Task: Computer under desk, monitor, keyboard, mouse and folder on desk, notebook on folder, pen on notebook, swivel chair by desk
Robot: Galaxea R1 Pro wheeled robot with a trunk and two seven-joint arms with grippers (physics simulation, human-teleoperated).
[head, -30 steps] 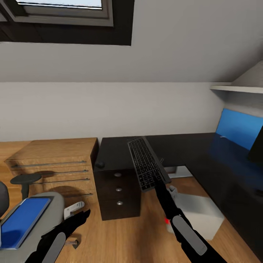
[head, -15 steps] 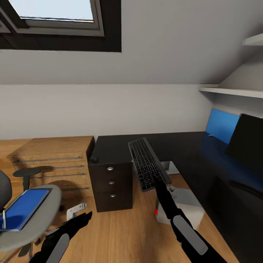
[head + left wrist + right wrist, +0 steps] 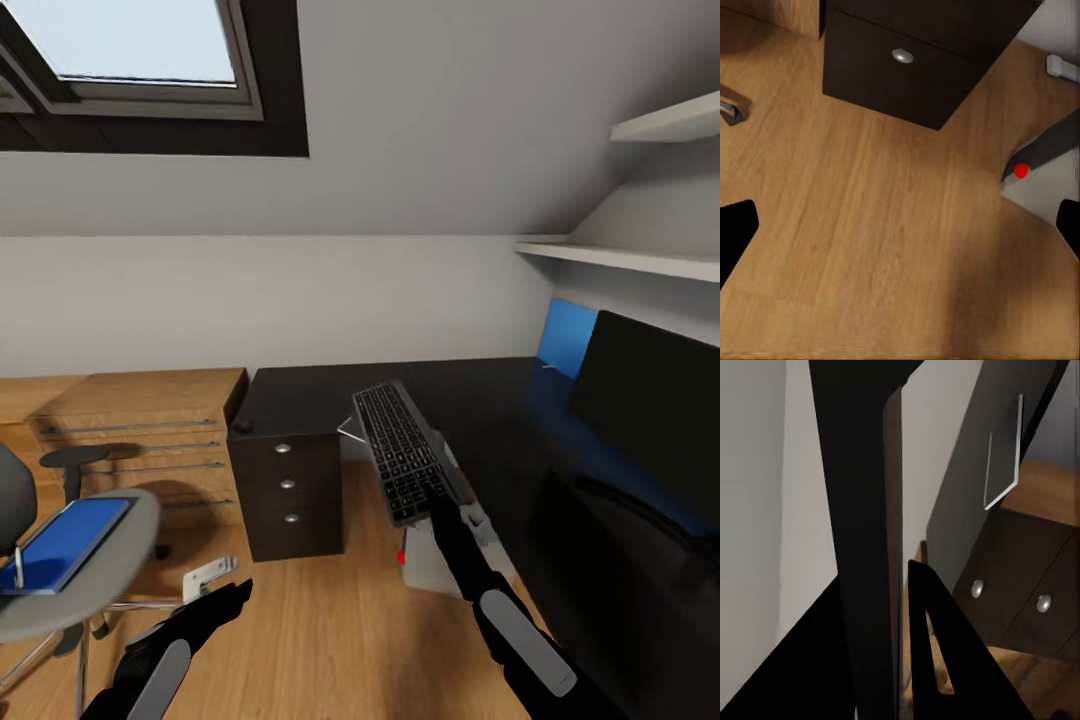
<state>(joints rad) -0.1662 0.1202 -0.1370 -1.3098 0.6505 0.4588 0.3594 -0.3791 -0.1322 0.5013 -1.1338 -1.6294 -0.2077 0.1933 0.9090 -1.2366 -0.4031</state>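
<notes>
Holding the keyboard (image 3: 403,452) by its near end in the right gripper (image 3: 432,500), jaws pinched on its edge, the long black slab raised in the air and slanting away over the gap between the drawer unit (image 3: 286,488) and the computer (image 3: 432,560). Seen edge-on in the right wrist view as a tall dark slab (image 3: 870,540) with one finger (image 3: 934,652) pressed against it. Hanging low over the light wood floor (image 3: 320,630) at the left, the left gripper (image 3: 236,592) with jaws spread wide and nothing between them; in the left wrist view, black fingertips (image 3: 735,232) well apart at both sides above bare floorboards (image 3: 885,247).

Stretching along the right and back walls, the glossy black tabletop (image 3: 400,385) of the desk, with the bright blue back panel (image 3: 562,338) at the far corner. Standing on it at the right, the monitor (image 3: 650,400), black screen facing the room. Sitting at the tabletop's left end above the drawers, a small dark rounded thing, probably the mouse (image 3: 241,426). Resting on the floor under the desk, the light grey computer, red light (image 3: 402,558) showing on its front. Lying flat on the seat of the swivel chair (image 3: 100,570) at the far left, the blue folder (image 3: 62,543). Standing behind the chair against the wall, a light wooden dresser (image 3: 130,410).
</notes>
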